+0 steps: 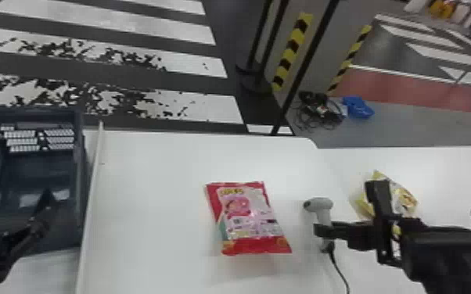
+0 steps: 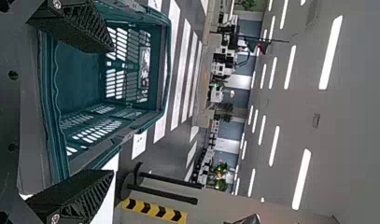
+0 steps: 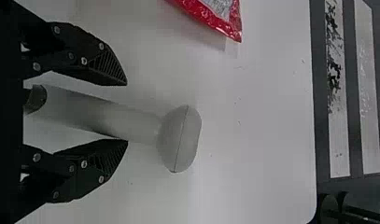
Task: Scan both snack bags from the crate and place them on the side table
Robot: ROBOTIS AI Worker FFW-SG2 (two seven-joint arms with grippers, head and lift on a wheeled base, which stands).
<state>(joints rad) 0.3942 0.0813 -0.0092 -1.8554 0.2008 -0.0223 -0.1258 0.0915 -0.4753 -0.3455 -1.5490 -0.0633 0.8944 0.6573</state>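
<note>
The red snack bag (image 1: 248, 219) is laid on the desk (image 1: 148, 187), left of and apart from the right gripper (image 1: 333, 233). Its 2 fingers are parted, the scanner (image 1: 319, 204) being flanked by them. The yellow snack bag (image 1: 405, 197) is partly blocked by that arm. Over the crate (image 1: 79, 156), the left gripper (image 1: 13, 197) is spread, released.

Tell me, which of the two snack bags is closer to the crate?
The red and pink bag, lying between the crate and the scanner; the yellow bag is on the scanner's other side.
</note>
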